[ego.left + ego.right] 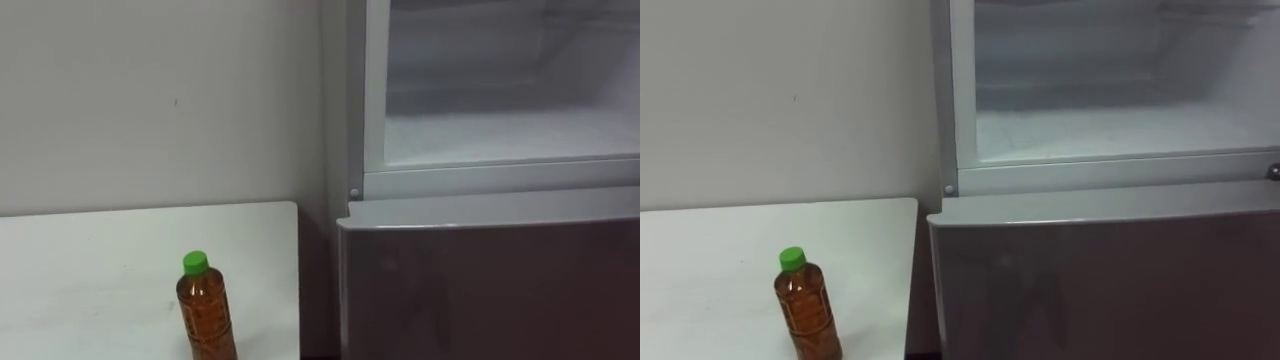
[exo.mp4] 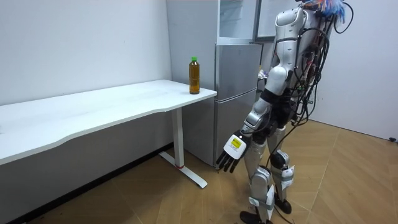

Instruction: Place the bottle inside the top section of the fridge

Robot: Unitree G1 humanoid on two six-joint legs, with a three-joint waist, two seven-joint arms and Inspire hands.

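A small plastic bottle (image 1: 207,310) stands upright on a white table (image 1: 100,260), close to the table's end next to the fridge (image 2: 233,93). Its only contact is with the tabletop. The bottle is clear, with rounded shoulders and a straight body, and is filled nearly to the neck with amber-brown liquid. A bright green screw cap (image 1: 195,263) tops it. A label (image 1: 210,335) in a similar brown tone wraps the body; its print is too small to read.

The table has a smooth, matt white top with a rounded corner. In the room view it rests on a white metal leg (image 2: 180,140) with a flat foot. A narrow dark gap separates the table from the fridge.

The fridge is a tall, square-edged box. Its upper compartment (image 1: 500,135) stands open, showing a white frame and a pale, smooth white inside. Below it, the lower door (image 1: 480,290) is closed, flat and glossy grey, with a soft sheen.

Behind the table is a plain off-white wall (image 1: 150,100). The floor (image 2: 155,199) is light wood laid in a herringbone pattern.

The robot stands upright before the fridge, facing it, with the table on its left. Its left hand (image 2: 233,152) hangs low beside its leg, well apart from the bottle. The dark fingers are straight and loosely spread, holding nothing.
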